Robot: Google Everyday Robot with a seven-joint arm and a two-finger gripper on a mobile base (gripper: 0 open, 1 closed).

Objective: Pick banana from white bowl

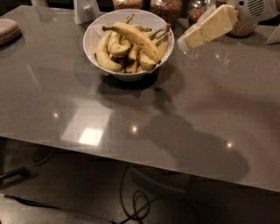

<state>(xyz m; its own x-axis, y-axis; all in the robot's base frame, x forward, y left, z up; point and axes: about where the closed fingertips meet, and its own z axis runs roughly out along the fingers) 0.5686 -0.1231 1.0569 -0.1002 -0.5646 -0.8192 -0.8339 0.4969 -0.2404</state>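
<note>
The white bowl point(92, 31) stands on the grey table toward the back, filled with several bananas. The banana point(135, 37), the longest one, lies on top of the pile, running from its dark stem at the upper left down to the right. My gripper point(189, 43) reaches in from the upper right, above the table and just right of the bowl's rim. Its pale yellow finger point(210, 26) points down-left toward the bowl. It holds nothing that I can see.
Glass jars of grains point(166, 8) line the table's back edge behind the bowl. A white object point(85, 9) stands at the back left. A pinkish pad point(8, 31) lies at the far left. Cables lie on the floor below the front edge point(140, 203).
</note>
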